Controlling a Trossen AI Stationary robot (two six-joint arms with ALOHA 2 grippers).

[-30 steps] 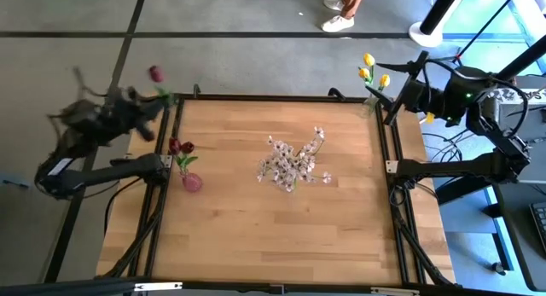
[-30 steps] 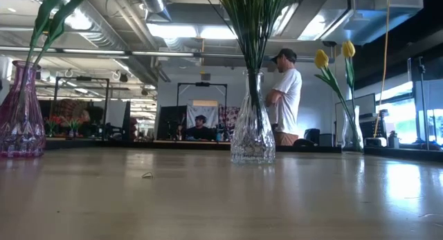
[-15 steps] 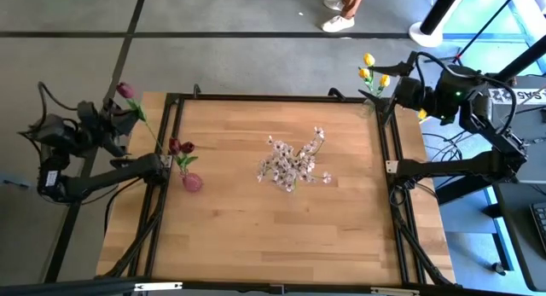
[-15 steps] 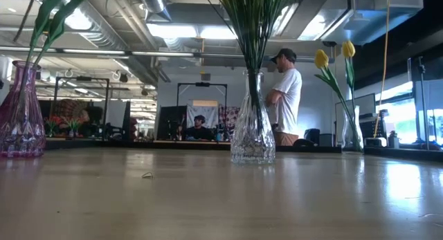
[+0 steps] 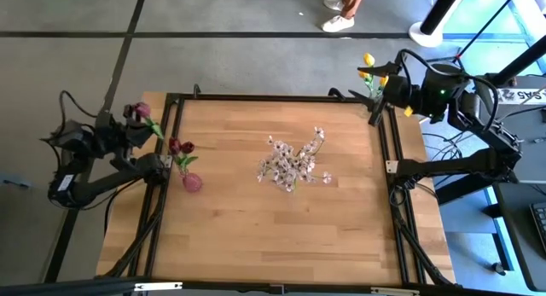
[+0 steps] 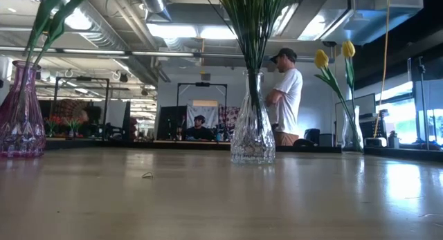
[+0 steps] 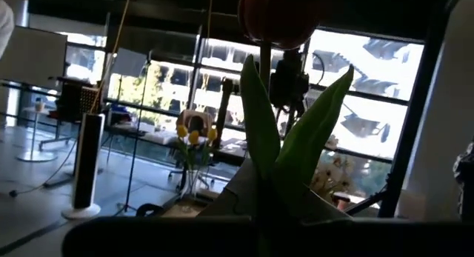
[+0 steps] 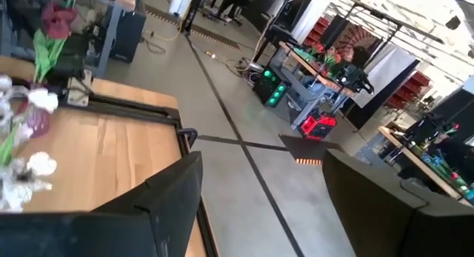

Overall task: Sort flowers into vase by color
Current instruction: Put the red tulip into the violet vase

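My left gripper (image 5: 128, 132) is off the table's left edge, shut on a dark red tulip (image 5: 141, 111); its bloom (image 7: 281, 12) and green leaves (image 7: 296, 161) stand up in the left wrist view. A pink vase (image 5: 192, 182) near the left edge holds two dark red tulips (image 5: 180, 147). A clear vase (image 6: 252, 133) mid-table holds the pale pink-white blossoms (image 5: 290, 164). Yellow tulips (image 5: 368, 72) stand in a vase at the far right corner. My right gripper (image 5: 381, 98) is open beside the yellow tulips, and its fingers (image 8: 174, 194) hold nothing. My left gripper holds the dark red tulip by its stem (image 7: 264, 175), close by the leaves. The dark gripper body hides the exact place of contact. The tulip is lifted clear, its bloom pointing away from the gripper, out beyond the table's left edge.
Black frame rails run along the table's left (image 5: 162, 194) and right (image 5: 394, 194) sides. The near half of the wooden table (image 5: 281, 236) is bare. A person stands beyond the far edge (image 6: 285, 95), and their feet (image 5: 339, 14) show in the high view.
My left arm has swung outward past the table's left edge and then partly back. The held dark red tulip has come from beyond the far left corner toward the near side, closer to the pink vase. My right gripper has shifted slightly left, toward the yellow tulips.
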